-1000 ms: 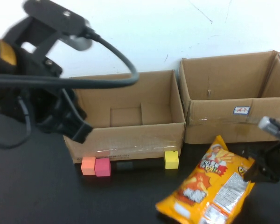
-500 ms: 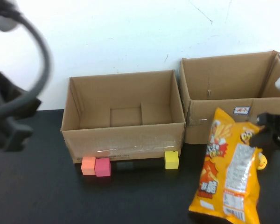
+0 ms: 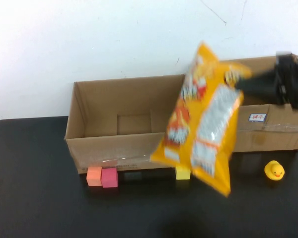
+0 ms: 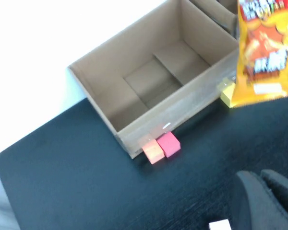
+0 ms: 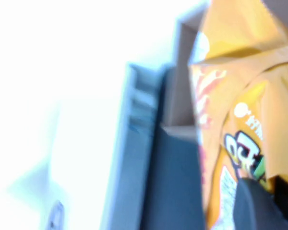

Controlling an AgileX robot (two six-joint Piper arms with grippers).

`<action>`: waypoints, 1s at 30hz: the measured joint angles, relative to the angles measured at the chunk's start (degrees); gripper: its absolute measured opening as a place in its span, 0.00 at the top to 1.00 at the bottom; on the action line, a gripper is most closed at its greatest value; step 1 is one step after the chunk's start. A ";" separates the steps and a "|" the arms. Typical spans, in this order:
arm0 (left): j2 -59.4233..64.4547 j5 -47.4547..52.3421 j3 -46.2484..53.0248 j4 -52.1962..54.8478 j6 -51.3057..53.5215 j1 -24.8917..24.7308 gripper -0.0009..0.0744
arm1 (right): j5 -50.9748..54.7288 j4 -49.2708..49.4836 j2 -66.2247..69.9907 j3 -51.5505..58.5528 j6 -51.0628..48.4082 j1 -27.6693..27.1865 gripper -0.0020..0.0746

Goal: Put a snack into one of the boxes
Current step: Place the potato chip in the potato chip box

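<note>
An orange snack bag (image 3: 203, 119) hangs in the air, tilted, in front of the gap between the two open cardboard boxes. My right gripper (image 3: 248, 82) is shut on the bag's upper corner, above the right box (image 3: 268, 136). The bag's lower part covers the right front corner of the left box (image 3: 131, 144), which holds nothing. In the right wrist view the bag (image 5: 240, 96) fills the space by the right gripper (image 5: 264, 187). My left gripper (image 4: 261, 176) is shut on nothing, high over the black table, out of the high view; the left wrist view looks down at the left box (image 4: 182, 103) and the bag (image 4: 264, 52).
An orange block (image 3: 94, 175) and a pink block (image 3: 109, 177) lie against the left box's front, with a yellow block (image 3: 183, 172) near its right corner. A yellow rubber duck (image 3: 274, 170) sits on the table in front of the right box.
The right gripper has lifted the snack bag off the table, up and leftward to box height. The left arm has left the high view. The duck now shows.
</note>
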 joint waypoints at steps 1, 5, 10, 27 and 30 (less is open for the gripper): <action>-0.52 0.00 0.00 0.23 -0.18 0.00 0.99 | -1.01 2.33 0.00 -1.31 -0.81 0.86 0.97; -1.90 0.00 0.00 0.38 -1.00 0.00 0.99 | -9.18 11.15 1.01 -7.42 -5.34 6.16 0.97; -3.37 0.00 0.24 0.38 -1.57 0.00 0.99 | -23.74 14.09 7.49 -19.20 -9.31 14.13 0.97; -16.86 -14.99 24.70 9.86 -7.88 0.00 0.99 | -23.45 5.97 29.44 -39.73 -14.13 19.42 0.19; -21.58 -22.24 31.53 11.95 -8.96 0.00 0.99 | -19.85 -6.75 25.38 -39.85 -7.12 19.26 0.29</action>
